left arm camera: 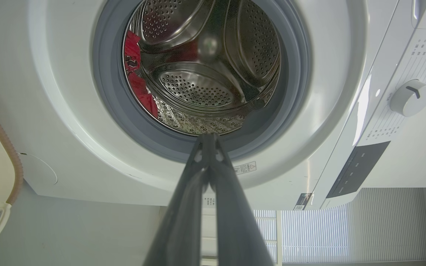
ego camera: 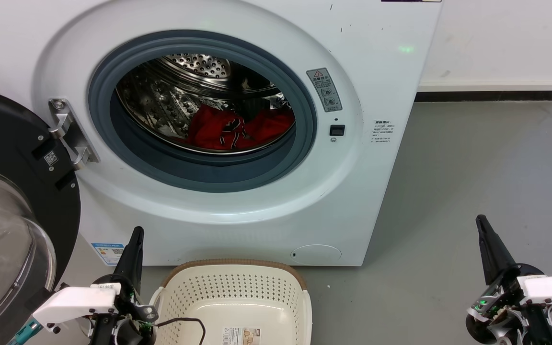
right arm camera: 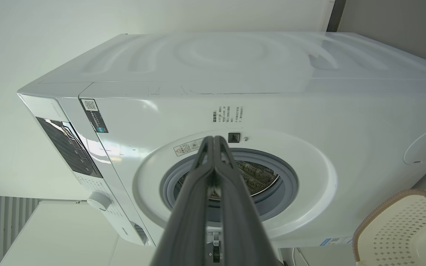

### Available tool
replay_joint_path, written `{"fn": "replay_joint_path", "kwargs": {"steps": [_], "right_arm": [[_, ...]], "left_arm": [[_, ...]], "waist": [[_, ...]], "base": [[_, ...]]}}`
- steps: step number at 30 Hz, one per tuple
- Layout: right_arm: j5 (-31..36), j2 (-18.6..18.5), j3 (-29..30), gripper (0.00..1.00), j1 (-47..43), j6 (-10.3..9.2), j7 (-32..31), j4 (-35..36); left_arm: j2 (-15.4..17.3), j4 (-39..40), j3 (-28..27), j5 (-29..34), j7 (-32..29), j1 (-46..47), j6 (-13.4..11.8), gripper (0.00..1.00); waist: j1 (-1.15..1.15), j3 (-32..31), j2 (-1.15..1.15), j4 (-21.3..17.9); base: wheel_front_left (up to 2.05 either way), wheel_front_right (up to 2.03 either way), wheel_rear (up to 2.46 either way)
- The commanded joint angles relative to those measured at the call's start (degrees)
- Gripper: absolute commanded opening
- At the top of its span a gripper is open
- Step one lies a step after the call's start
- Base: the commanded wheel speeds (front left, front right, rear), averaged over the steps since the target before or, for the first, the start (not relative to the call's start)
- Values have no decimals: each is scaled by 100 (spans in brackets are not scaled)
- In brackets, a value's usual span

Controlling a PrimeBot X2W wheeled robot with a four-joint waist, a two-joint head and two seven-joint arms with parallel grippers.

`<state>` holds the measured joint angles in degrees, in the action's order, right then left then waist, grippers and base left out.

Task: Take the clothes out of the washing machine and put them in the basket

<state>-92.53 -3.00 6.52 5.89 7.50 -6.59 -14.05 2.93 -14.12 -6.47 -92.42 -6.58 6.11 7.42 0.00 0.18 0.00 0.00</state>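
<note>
The washer's glass door (ego camera: 3, 230) hangs open at far left. Beside it the left gripper (ego camera: 136, 235) points up, its fingers pressed together on nothing. The basket (ego camera: 237, 265) sits on the floor (ego camera: 472, 167) just in front of the washer (ego camera: 376, 72), between the two grippers. Red clothes (ego camera: 237, 127) lie low in the drum (ego camera: 199, 64), possibly more than one piece. At right, well clear of the washer, the right gripper (ego camera: 481, 221) likewise has its fingers together.
</note>
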Motion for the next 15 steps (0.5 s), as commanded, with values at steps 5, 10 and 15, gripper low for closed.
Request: {"fn": "replay_joint_path", "kwargs": {"steps": [5, 10, 15], "right_arm": [[26, 19, 0, 0, 71, -2, -5, -7], [26, 19, 0, 0, 71, -2, -5, -7], [26, 19, 0, 0, 71, -2, -4, -7]], "left_arm": [[-10, 5, -17, 0, -10, 32, 23, 0], [-10, 5, -17, 0, -10, 32, 23, 0], [-10, 5, -17, 0, -10, 32, 23, 0]], "waist": [[0, 0, 0, 0], [0, 0, 0, 0], [0, 0, 0, 0]], "base": [[0, 0, 0], [0, 0, 0], [0, 0, 0]]}}
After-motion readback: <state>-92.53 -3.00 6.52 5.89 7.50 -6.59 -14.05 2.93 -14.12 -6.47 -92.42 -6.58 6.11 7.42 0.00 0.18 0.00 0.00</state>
